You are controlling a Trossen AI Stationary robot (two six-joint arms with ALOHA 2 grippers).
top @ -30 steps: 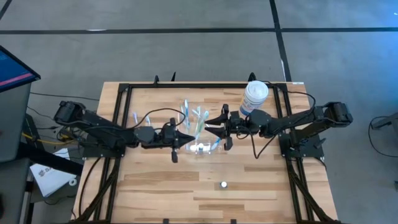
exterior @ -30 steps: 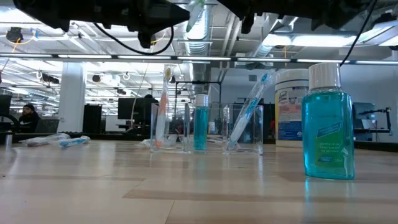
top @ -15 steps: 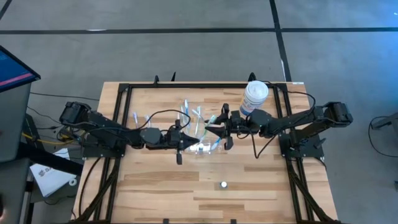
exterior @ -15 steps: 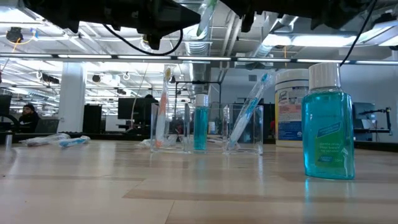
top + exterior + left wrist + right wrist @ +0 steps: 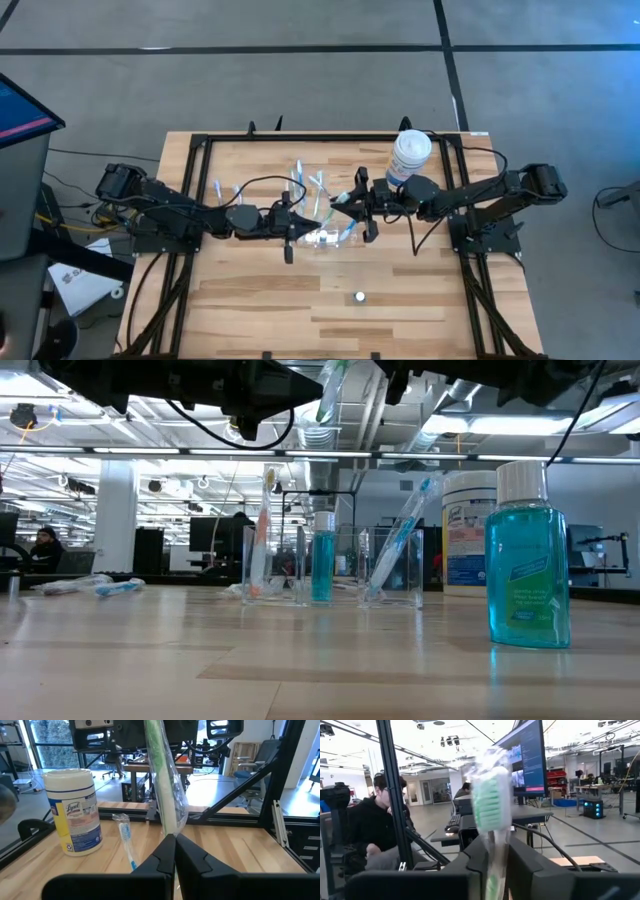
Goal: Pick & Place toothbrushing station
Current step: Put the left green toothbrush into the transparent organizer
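Observation:
A green-and-white toothbrush [image 5: 162, 785] in a clear wrapper hangs in the air above the clear holder [image 5: 325, 232] at the table's middle. My left gripper [image 5: 312, 223] is shut on its lower end and my right gripper [image 5: 341, 206] is closing on its upper part, below the green head [image 5: 491, 795]. In the low view the holder [image 5: 330, 565] stands on the table with an orange-and-white toothbrush [image 5: 263, 530], a blue tube [image 5: 322, 555] and a blue toothbrush [image 5: 400, 535] leaning in its compartments. My left gripper pinches the wrapped handle's lower end [image 5: 170, 831] between its two fingers, coming level from the table's left. The toothbrush rises slanting from the fingers, clear of the table and the holder. My right gripper has the wrapped neck [image 5: 495, 852] just below the head between its two fingers [image 5: 476, 855], coming from the table's right and lying across the toothbrush. The head stands above the fingers.
A white wipes tub [image 5: 410, 155] stands at the far right, behind my right gripper. A blue liquid bottle [image 5: 528, 555] stands near the front edge. Loose toothbrushes [image 5: 228, 190] lie on the table to the left. A dark frame [image 5: 200, 145] rims the table.
My right gripper is closing its fingers on the toothbrush's upper part, staying where it was. The toothbrush stays lifted and slanting between the two grippers.

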